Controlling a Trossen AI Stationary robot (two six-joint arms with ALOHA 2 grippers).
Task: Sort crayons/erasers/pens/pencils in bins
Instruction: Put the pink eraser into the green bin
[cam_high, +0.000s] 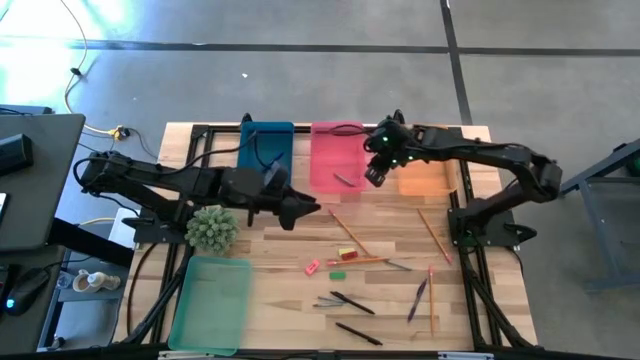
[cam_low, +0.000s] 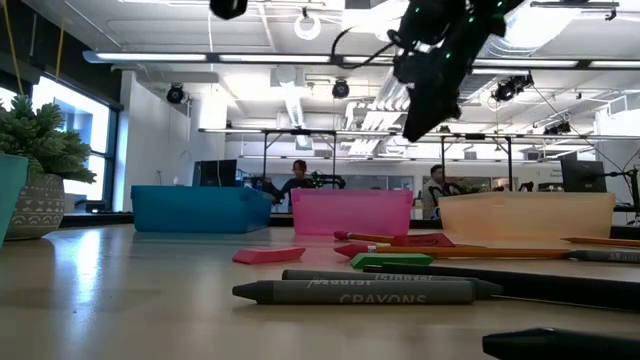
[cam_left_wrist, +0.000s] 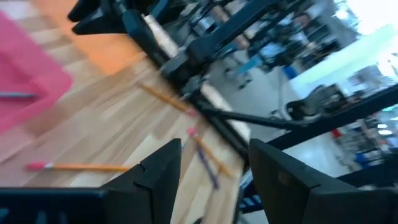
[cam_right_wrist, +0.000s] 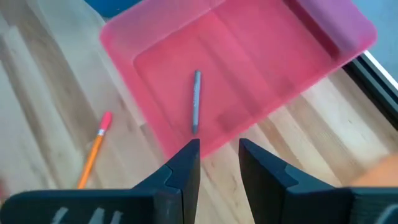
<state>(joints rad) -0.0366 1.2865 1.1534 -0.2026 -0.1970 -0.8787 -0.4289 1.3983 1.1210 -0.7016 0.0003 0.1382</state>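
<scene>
While the right gripper (cam_high: 374, 176) hangs over the near edge of the pink bin (cam_high: 335, 150), its fingers (cam_right_wrist: 186, 163) stand a little apart with nothing between them, and a single grey crayon (cam_right_wrist: 196, 101) lies on the bin's floor beneath it. The left gripper (cam_high: 305, 210) sits above bare wood just in front of the blue bin (cam_high: 266, 146), its jaws parted and empty. The orange bin (cam_high: 425, 178) is beside the pink one, and the green bin (cam_high: 212, 302) lies well apart near the front left corner. A potted plant (cam_high: 211, 228) stands close by the left arm. Pencils (cam_high: 347, 232), pens (cam_high: 352, 302) and small erasers (cam_high: 313, 266) are scattered on the table (cam_high: 480, 310) toward the front. Two people show far off in the room behind.
</scene>
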